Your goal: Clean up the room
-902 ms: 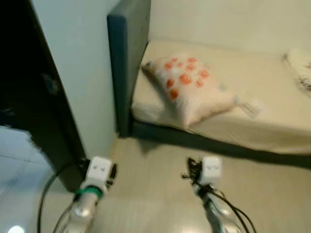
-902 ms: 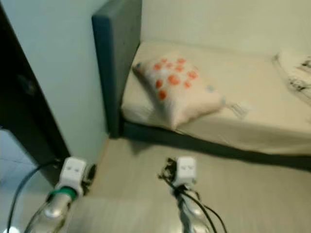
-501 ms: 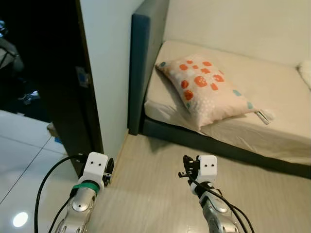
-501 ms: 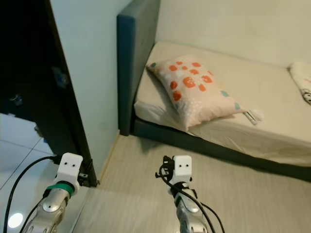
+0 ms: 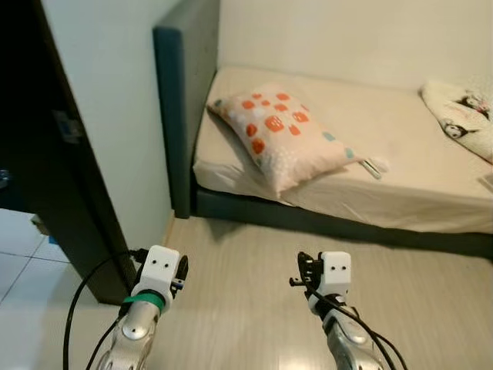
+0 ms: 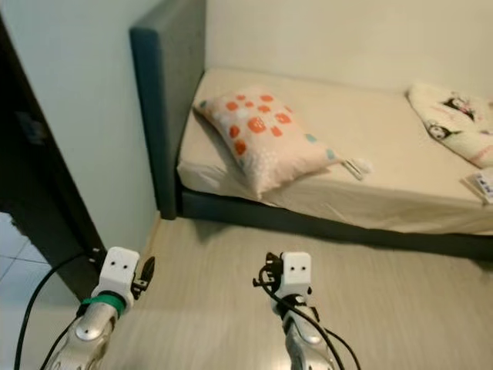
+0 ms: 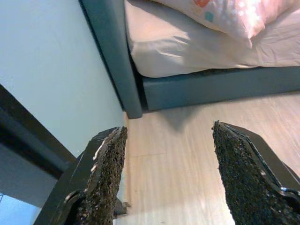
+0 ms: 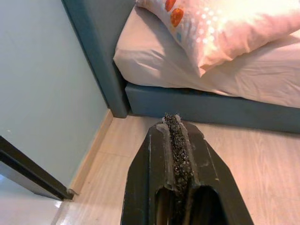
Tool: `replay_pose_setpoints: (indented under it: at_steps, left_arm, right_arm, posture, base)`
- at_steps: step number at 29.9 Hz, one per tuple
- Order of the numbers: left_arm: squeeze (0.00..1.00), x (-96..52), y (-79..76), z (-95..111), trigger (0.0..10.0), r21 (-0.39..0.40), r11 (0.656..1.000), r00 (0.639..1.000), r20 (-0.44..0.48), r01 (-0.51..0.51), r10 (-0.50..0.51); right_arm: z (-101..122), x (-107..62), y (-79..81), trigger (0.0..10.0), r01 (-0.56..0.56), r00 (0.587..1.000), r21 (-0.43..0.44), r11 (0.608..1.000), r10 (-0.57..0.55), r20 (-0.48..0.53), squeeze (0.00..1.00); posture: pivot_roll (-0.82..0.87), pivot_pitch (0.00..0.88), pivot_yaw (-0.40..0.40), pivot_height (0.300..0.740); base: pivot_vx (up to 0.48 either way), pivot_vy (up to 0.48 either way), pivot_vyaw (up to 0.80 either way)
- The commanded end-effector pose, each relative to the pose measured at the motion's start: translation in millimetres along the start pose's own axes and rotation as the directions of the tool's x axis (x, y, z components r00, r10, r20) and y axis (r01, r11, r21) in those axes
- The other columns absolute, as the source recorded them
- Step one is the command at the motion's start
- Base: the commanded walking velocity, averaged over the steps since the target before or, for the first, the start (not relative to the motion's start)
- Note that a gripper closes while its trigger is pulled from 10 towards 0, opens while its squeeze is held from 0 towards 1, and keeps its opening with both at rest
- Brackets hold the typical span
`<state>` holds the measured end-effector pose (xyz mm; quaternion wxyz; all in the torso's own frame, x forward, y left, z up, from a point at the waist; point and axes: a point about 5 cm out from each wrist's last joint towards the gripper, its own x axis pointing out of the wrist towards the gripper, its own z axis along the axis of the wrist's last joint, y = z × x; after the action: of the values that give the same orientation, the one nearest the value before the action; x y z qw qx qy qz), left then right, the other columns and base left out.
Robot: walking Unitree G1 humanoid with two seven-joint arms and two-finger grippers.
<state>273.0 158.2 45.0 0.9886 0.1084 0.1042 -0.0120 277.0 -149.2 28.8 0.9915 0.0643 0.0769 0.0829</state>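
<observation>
Approaching the bed, you carry the left gripper spread wide and the right gripper pressed closed, both empty, low in frame. The spotted pillow lies upper centre on the mattress. Walk too close and you could knock the bed frame.

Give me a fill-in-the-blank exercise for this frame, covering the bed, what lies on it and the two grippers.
1. The pillow with orange spots lies on the ____.
2. The left gripper is ____, with bare floor between its fingers.
3. The right gripper is ____, holding nothing.
4. The bed has a headboard of dark ____ colour.

Missing words: bed; open; shut; blue
</observation>
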Motion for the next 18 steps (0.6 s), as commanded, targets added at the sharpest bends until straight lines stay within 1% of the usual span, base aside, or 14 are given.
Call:
replay_pose_setpoints:
  at_steps: [1, 2, 3, 4, 5, 12, 18]
  left_arm:
    - [0.0, -1.0, 0.9, -1.5, 10.0, -0.003, 1.0, 1.0, 0.001, 0.004, -0.004]
    - [0.0, -0.4, 1.4, 2.4, 10.0, 0.005, 1.0, 1.0, 0.019, 0.005, -0.005]
    - [0.0, 0.6, 2.1, 7.6, 10.0, 0.01, 1.0, 0.999, 0.04, 0.003, -0.004]
    - [0.0, 0.6, 2.1, 7.6, 10.0, 0.01, 1.0, 0.999, 0.04, 0.003, -0.004]
    - [0.0, 2.5, 3.3, 14.6, 10.0, 0.012, 1.0, 0.998, 0.066, -0.002, 0.001]
    - [0.0, 6.4, 5.1, 20.9, 10.0, 0.011, 1.0, 0.997, 0.08, -0.007, 0.006]
    - [0.0, 7.0, 8.9, 23.2, 10.0, 0.013, 1.0, 0.996, 0.088, -0.013, 0.012]
  right_arm:
    - [3.2, -1.1, 3.0, 10.0, -0.019, 1.0, 0.015, 1.0, 0.018, 0.023, 0.0]
    - [6.1, -0.4, 5.7, 10.0, -0.031, 0.999, 0.004, 1.0, 0.031, 0.036, 0.0]
    - [9.5, 1.4, 8.0, 10.0, -0.033, 0.998, 0.016, 0.999, 0.032, 0.049, 0.0]
    - [9.5, 1.4, 8.0, 10.0, -0.033, 0.998, 0.016, 0.999, 0.032, 0.049, 0.0]
    - [14.1, 4.5, 10.5, 10.0, -0.031, 0.998, 0.04, 0.999, 0.028, 0.064, 0.0]
    - [19.8, 8.8, 11.7, 10.0, -0.022, 0.997, 0.05, 0.998, 0.018, 0.076, 0.0]
    - [26.5, 10.1, 12.8, 10.0, -0.017, 0.995, 0.036, 0.999, 0.013, 0.1, 0.0]
  posture:
    - [0.08, 0.005, -0.016, 0.74]
    - [0.08, 0.007, -0.015, 0.74]
    - [0.08, 0.007, -0.015, 0.74]
    - [0.08, 0.007, -0.015, 0.74]
    - [0.08, 0.007, -0.015, 0.74]
    - [0.08, 0.007, -0.015, 0.74]
    - [0.09, 0.011, -0.012, 0.74]
  base:
    - [0.247, 0.0, 0.0]
    - [0.341, 0.0, 0.0]
    - [0.382, 0.0, 0.0]
    - [0.382, 0.0, 0.0]
    - [0.409, 0.0, -0.8]
    - [0.416, 0.0, -0.8]
    - [0.423, 0.0, 0.0]
